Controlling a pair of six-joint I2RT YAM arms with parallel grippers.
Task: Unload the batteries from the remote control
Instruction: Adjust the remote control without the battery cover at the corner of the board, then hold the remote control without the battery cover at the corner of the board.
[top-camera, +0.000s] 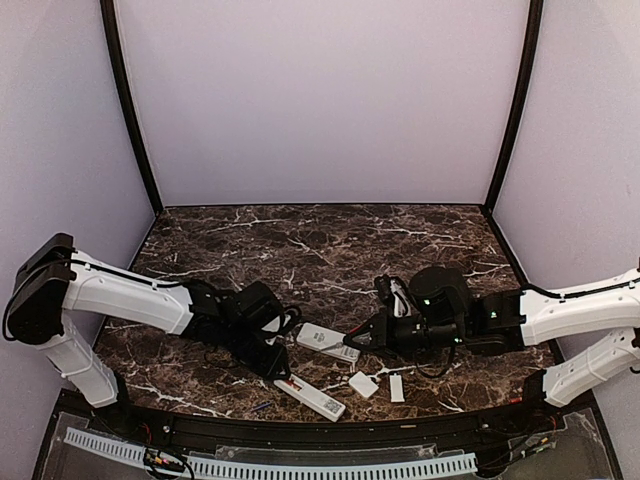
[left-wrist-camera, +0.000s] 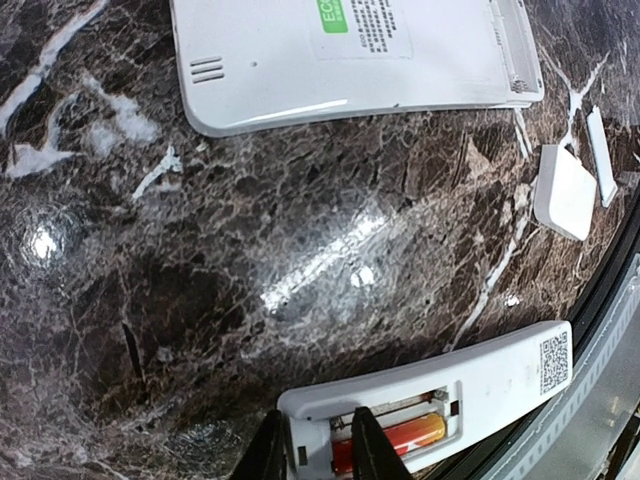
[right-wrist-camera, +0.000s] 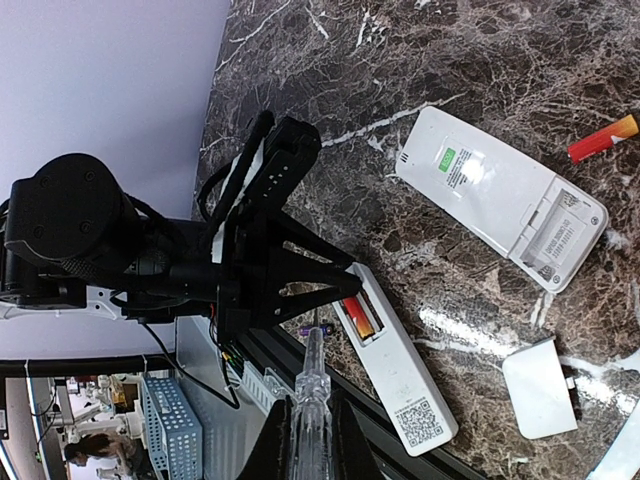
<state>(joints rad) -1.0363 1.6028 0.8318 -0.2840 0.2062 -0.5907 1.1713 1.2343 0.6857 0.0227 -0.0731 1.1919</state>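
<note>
A slim white remote lies near the front edge with its battery bay open; one red battery sits in it, also seen in the right wrist view. My left gripper grips the remote's end, one finger outside and one inside the empty slot. My right gripper is shut on a clear pointed tool, held above and short of the slim remote. A bluish battery lies by the table edge. A loose red battery lies beyond the wide remote.
The wide white remote lies face down between the grippers, its bay open and empty. Two small flat white covers lie to the slim remote's right. The table's black front rim is close in front of the slim remote.
</note>
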